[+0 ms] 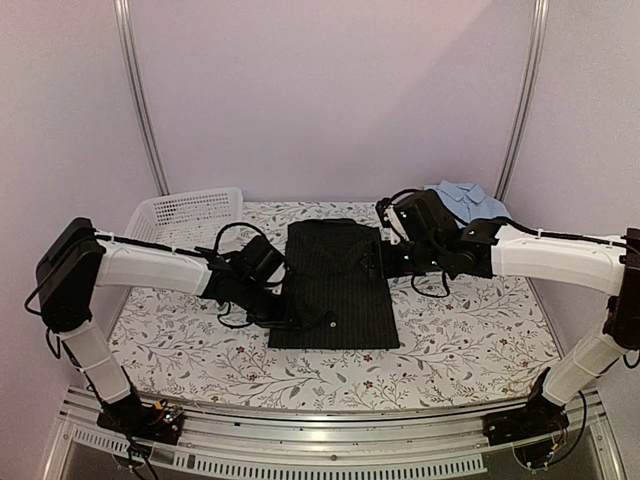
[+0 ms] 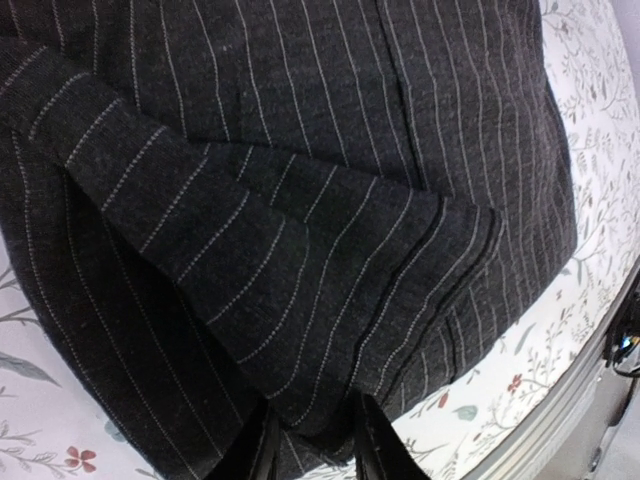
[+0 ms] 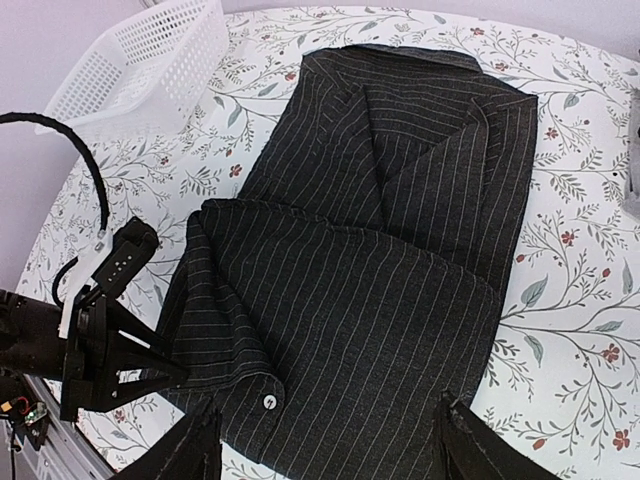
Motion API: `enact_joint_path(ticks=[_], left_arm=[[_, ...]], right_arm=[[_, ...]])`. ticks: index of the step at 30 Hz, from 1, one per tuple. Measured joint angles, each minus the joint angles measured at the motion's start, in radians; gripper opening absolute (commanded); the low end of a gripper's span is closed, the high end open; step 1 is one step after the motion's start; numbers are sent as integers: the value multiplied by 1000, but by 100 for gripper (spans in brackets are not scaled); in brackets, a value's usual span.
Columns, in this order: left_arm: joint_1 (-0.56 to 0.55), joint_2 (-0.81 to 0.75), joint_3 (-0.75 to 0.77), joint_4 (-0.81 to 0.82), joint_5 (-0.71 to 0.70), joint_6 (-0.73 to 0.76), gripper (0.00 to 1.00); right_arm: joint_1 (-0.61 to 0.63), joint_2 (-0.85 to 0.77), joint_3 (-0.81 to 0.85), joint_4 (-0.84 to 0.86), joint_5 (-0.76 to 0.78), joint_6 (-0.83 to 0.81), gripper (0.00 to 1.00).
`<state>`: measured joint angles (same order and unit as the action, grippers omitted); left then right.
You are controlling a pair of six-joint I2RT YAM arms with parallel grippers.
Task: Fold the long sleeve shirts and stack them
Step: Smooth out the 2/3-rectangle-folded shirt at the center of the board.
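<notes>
Black pinstriped cloth filled the middle of the table [image 1: 470, 340] when I looked from above: the black shirt [image 1: 335, 285] lay folded into a tidy oblong, collar toward the far edge, while the light blue shirt [image 1: 465, 197] lay folded at the far right corner, well apart from it, and a white mesh basket [image 1: 190, 215] stood at the far left corner. The left gripper [image 1: 300, 318] was down at the oblong's near left edge and the right gripper [image 1: 378, 262] hovered by its right edge. From the left wrist, the black shirt [image 2: 300, 120] crowded the view, a folded-in sleeve [image 2: 330, 290] lying slantwise over the body; the left gripper [image 2: 315, 435] had its fingers [image 2: 265, 450] a little apart at the cloth's edge, but I could not tell whether any fabric was pinched between them. From the right wrist, the black shirt [image 3: 370, 260] showed both sleeves tucked across, a small white button [image 3: 268, 401] near the hem, and the right gripper [image 3: 325, 410] hung above it with its jaws spread wide and nothing in them; the left gripper [image 3: 168, 372] nosed against the left hem. I judged the cloth light, soft and limp, its layers apt to slide and spill open, so it wanted taking at the hem corners, pinching through every layer, with both arms lifting together.
</notes>
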<state>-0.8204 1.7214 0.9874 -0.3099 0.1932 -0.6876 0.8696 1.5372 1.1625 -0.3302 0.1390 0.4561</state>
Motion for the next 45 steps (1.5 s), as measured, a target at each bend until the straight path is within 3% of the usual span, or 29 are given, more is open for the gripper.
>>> enact_joint_path(ticks=[5, 14, 16, 24, 29, 37, 42, 45], left_arm=[[0, 21, 28, 1, -2, 5, 1], [13, 63, 109, 5, -2, 20, 0], [27, 86, 144, 13, 0, 26, 5], [104, 249, 317, 64, 18, 63, 48], [125, 289, 372, 63, 26, 90, 66], [161, 266, 371, 73, 29, 117, 78], [185, 178, 308, 89, 11, 115, 76], [192, 114, 261, 90, -6, 112, 67]], right_arm=[[0, -17, 0, 0, 8, 0, 70], [0, -18, -2, 0, 9, 0, 70], [0, -18, -6, 0, 9, 0, 70], [3, -19, -27, -1, 8, 0, 70], [15, -19, -30, -2, 8, 1, 70], [50, 25, -26, 6, -2, 2, 71], [85, 111, 12, 13, -24, -2, 66], [103, 179, 61, 26, -46, -11, 62]])
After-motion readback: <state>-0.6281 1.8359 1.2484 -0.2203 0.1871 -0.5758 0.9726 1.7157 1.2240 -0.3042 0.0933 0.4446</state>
